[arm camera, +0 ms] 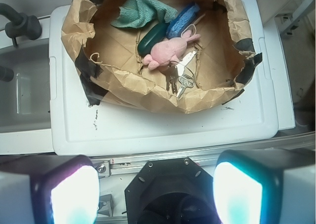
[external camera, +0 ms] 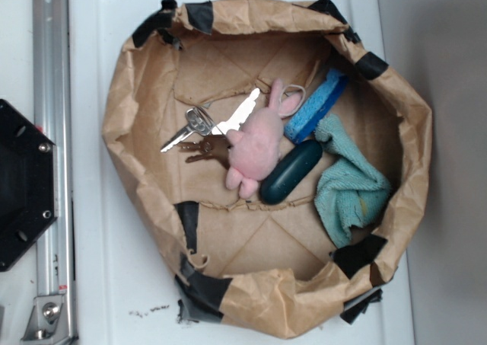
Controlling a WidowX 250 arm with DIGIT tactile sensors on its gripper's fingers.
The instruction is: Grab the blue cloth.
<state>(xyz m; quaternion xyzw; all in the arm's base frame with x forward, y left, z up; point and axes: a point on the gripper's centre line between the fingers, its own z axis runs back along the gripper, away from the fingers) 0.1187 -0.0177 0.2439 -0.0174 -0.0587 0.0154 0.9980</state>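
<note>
- The white table top (external camera: 114, 284) bears everything; in the wrist view it reads as a white slab (arm camera: 148, 130) with a metal rail along its near edge.
- A brown paper bag (external camera: 129, 116), rolled down into a shallow bowl and patched with black tape, sits on that top and holds all the small things; its crumpled rim (arm camera: 148, 93) faces the wrist camera.
- The blue cloth (external camera: 348, 186), a fuzzy teal towel, lies bunched against the bag's wall on the far side from the robot base; in the wrist view it is at the top of the bowl (arm camera: 140, 12). Nothing touches it from above.
- The pink plush bunny (external camera: 255, 148) lies near the middle of the bag, next to the keys.
- The blue sponge (external camera: 313, 105) with a wavy edge rests beside the cloth, its end close to the bunny's ears.
- The dark teal oval case (external camera: 291, 171) lies between the bunny and the cloth, touching the bunny's side.
- A bunch of keys (external camera: 199, 132) is spread on the bag's floor.
- The gripper (arm camera: 157, 194) hangs well apart from the bag, over the robot base; its two fingers (arm camera: 71, 192) stand wide apart at the bottom corners of the wrist view, holding and touching nothing.
</note>
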